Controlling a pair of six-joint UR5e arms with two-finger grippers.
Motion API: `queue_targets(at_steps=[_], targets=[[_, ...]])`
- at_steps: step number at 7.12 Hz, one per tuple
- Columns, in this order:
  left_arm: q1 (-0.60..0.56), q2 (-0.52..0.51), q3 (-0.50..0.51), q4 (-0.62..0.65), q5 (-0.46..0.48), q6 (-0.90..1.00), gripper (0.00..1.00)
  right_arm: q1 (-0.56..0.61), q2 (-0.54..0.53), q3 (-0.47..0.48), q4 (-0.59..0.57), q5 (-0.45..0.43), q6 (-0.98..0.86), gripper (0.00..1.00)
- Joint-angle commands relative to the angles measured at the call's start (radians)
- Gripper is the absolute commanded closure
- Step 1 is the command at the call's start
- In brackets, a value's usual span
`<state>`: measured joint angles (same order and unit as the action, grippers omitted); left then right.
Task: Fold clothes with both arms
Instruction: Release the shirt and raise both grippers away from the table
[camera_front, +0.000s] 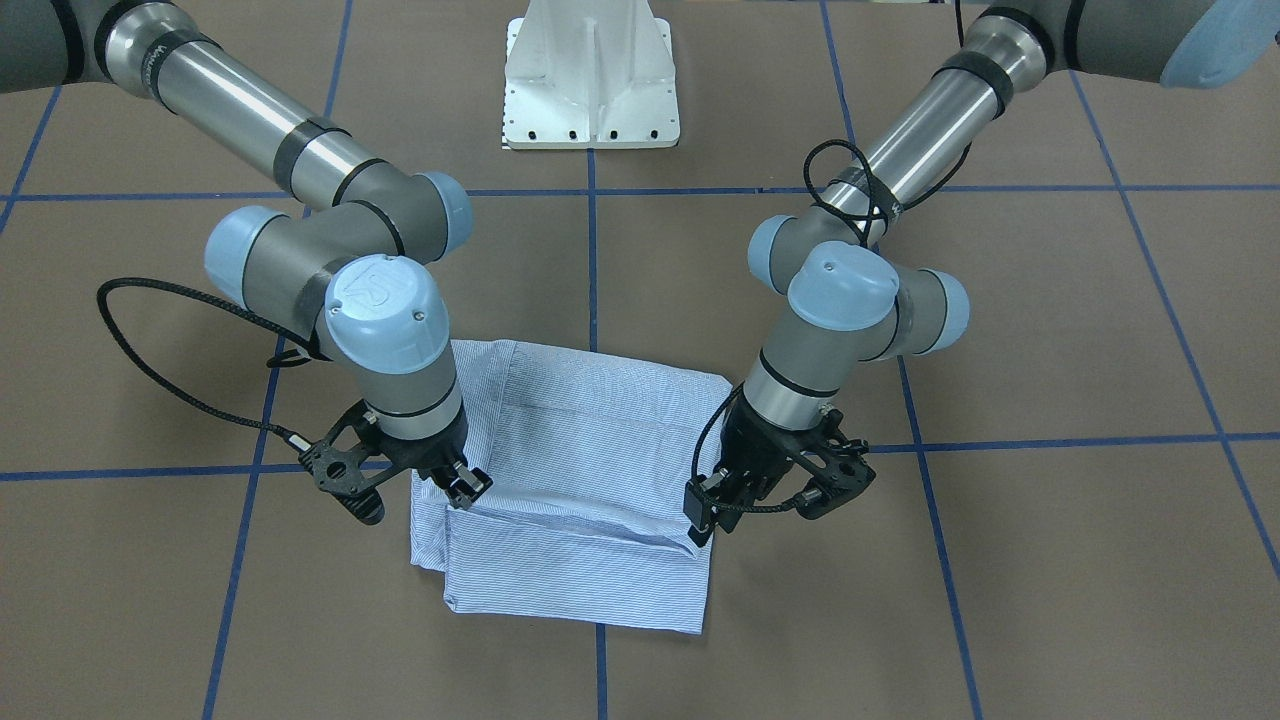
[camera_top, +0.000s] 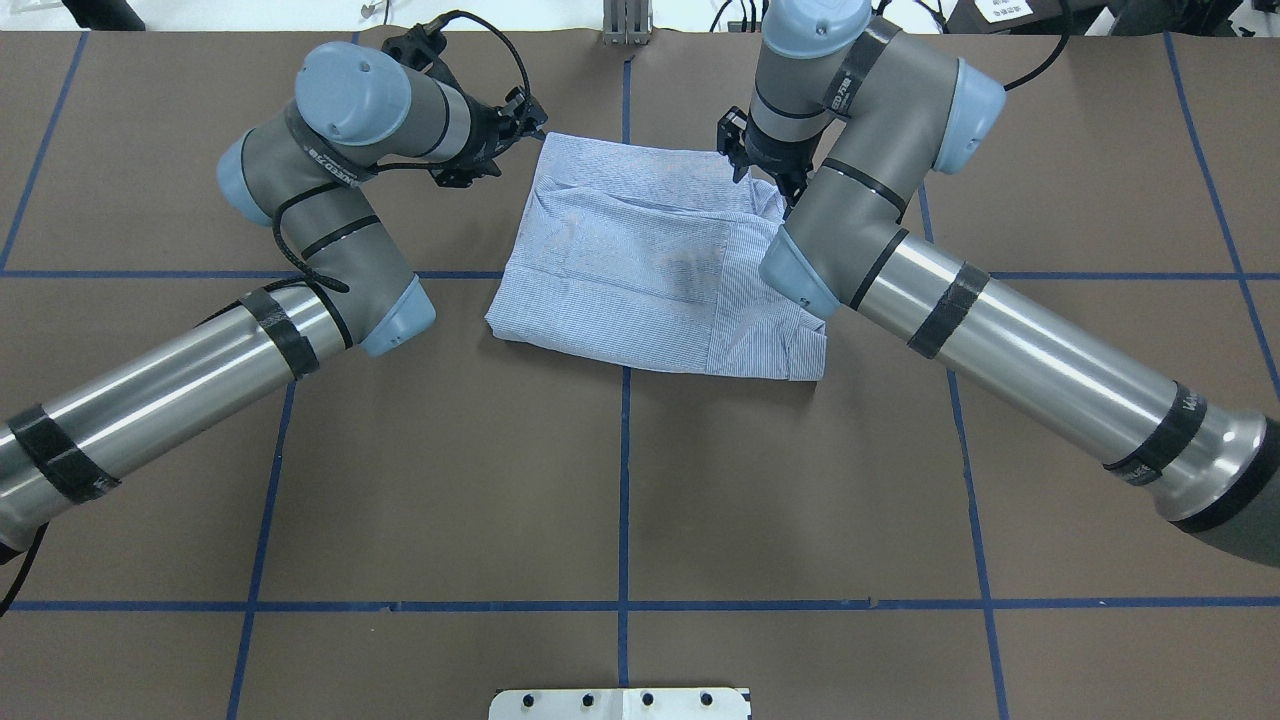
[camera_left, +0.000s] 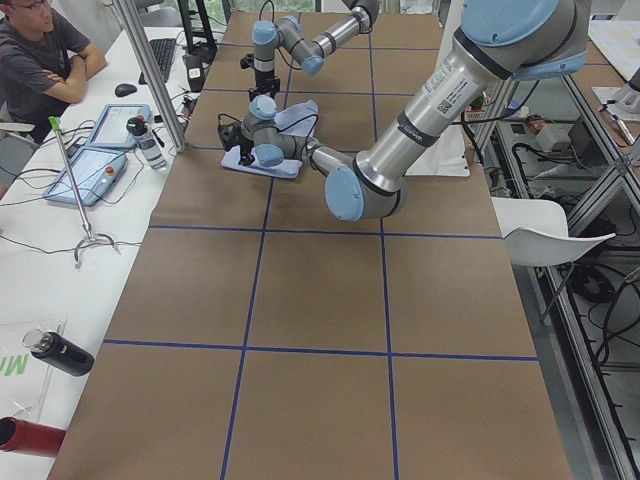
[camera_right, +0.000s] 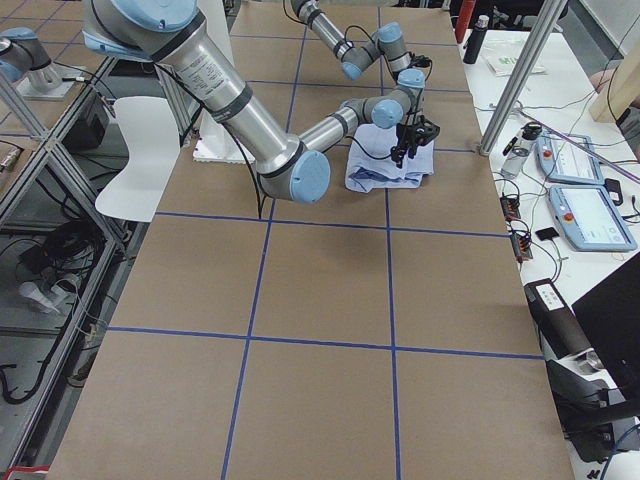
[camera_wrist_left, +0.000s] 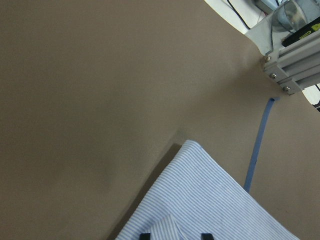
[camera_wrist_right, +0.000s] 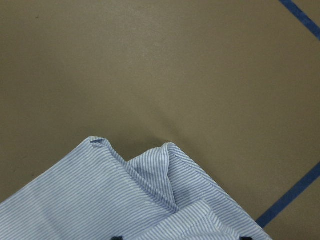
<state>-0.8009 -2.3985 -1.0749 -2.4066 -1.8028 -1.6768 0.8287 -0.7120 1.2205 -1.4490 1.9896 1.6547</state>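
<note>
Blue-and-white pinstripes mark the folded shirt (camera_front: 580, 470), which lies flat with its long axis running from the right gripper (camera_front: 465, 487), spread wide over one corner, to the left gripper (camera_front: 703, 515), half-parted over the next corner with no cloth in the gap.

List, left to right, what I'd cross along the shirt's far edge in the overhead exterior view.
left tool → blue-and-white pinstriped shirt → right tool

The shirt (camera_front: 580, 470) lies on the table (camera_front: 1050, 560).
</note>
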Motion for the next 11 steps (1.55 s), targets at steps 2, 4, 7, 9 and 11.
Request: queue_targets(at_steps=[2, 4, 7, 9, 11], targets=[[-0.09, 0.147, -0.16, 0.007, -0.168, 0.211, 0.22, 0.067, -0.033, 0.017, 0.002, 0.072, -0.117, 0.0], [-0.183, 0.357, -0.331, 0.014, -0.235, 0.544, 0.23, 0.108, -0.246, 0.214, 0.015, 0.083, -0.38, 0.0], [-0.393, 0.574, -0.37, 0.015, -0.395, 1.076, 0.23, 0.258, -0.462, 0.332, 0.015, 0.183, -0.73, 0.0], [-0.519, 0.688, -0.37, 0.015, -0.432, 1.343, 0.23, 0.395, -0.596, 0.338, 0.016, 0.28, -0.998, 0.0], [-0.615, 0.781, -0.367, 0.017, -0.435, 1.579, 0.23, 0.49, -0.719, 0.356, 0.015, 0.297, -1.25, 0.0]])
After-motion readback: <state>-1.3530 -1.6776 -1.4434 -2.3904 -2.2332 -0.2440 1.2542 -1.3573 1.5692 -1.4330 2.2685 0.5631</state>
